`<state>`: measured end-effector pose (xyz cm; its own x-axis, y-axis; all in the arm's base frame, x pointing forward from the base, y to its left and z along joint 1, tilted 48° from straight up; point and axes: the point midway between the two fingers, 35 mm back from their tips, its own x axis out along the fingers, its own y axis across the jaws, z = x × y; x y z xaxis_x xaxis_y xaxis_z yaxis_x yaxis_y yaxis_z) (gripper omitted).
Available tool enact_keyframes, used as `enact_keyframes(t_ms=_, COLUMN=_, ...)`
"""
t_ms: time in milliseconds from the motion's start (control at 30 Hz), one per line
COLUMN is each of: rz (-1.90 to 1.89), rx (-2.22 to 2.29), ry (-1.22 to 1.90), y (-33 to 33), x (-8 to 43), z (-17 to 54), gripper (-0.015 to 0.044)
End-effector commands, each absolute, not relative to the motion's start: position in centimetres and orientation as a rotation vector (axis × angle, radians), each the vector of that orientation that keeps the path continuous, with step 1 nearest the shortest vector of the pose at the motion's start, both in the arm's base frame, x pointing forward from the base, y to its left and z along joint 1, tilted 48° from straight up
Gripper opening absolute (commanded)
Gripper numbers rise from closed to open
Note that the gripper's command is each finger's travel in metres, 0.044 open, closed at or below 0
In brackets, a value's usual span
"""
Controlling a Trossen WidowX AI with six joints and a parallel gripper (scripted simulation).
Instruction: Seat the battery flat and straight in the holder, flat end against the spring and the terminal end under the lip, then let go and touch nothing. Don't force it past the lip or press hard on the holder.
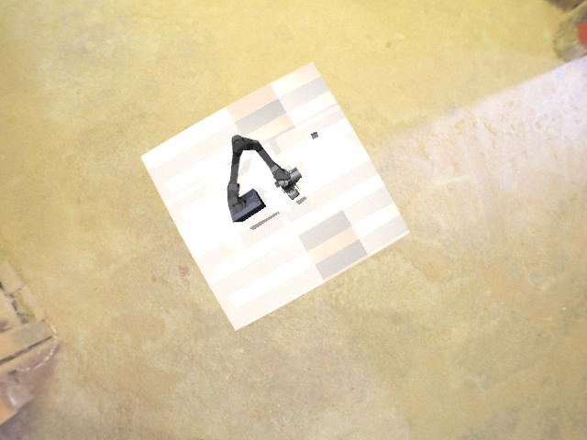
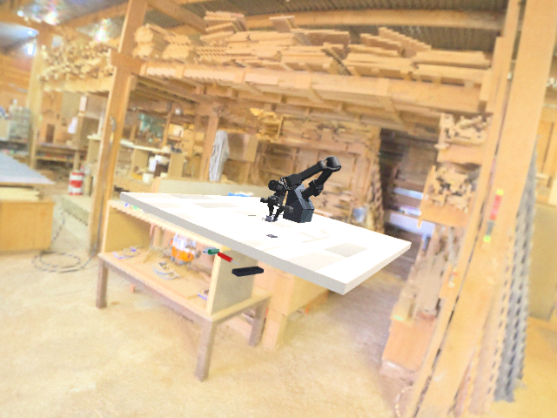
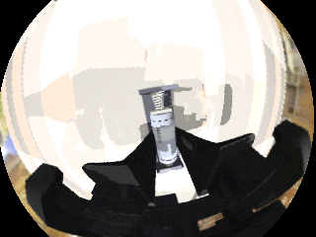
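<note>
The grey holder (image 3: 147,103) is on the table under my gripper, with its spring (image 3: 158,100) at the far end in the wrist view. The pale grey and white battery (image 3: 165,133) lies lengthwise over the holder, one end close to the spring's coils and the other at the holder's dark near end. Whether it touches the spring, lies flat or is under the lip cannot be told. My gripper (image 3: 163,131) (image 1: 292,192) (image 2: 271,218) is shut on the battery, a black finger on each side. The fingers hide the holder's side walls.
A small dark square object (image 1: 314,135) (image 2: 271,235) lies on the table (image 1: 265,302) (image 2: 378,252), away from the gripper. The arm's dark base (image 1: 247,206) (image 2: 298,207) stands on the same table. Patches of shadow and light cross the table top.
</note>
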<state>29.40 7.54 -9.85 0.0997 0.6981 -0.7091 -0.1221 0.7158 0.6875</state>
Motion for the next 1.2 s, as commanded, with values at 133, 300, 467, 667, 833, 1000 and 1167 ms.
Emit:
enact_keyframes(t_ms=133, rz=0.647, rx=0.534, ry=1.349, y=7.6, x=29.2, z=-9.8, gripper=0.0083)
enact_keyframes(t_ms=300, rz=0.645, rx=0.535, ry=1.349, y=7.6, x=29.2, z=-9.8, gripper=0.0083)
enact_keyframes(t_ms=467, rz=0.645, rx=0.535, ry=1.349, y=7.6, x=29.2, z=-9.8, gripper=0.0185)
enact_keyframes(t_ms=667, rz=0.647, rx=0.533, ry=1.348, y=7.0, x=29.3, z=-9.4, gripper=0.0185)
enact_keyframes(t_ms=833, rz=0.649, rx=0.532, ry=1.346, y=6.4, x=29.3, z=-8.9, gripper=0.0185)
enact_keyframes(t_ms=1000, rz=0.643, rx=0.540, ry=1.354, y=6.4, x=29.1, z=-9.1, gripper=0.0211)
enact_keyframes(t_ms=1167, rz=0.641, rx=0.531, ry=1.352, y=3.5, x=29.4, z=-6.8, gripper=0.0343)
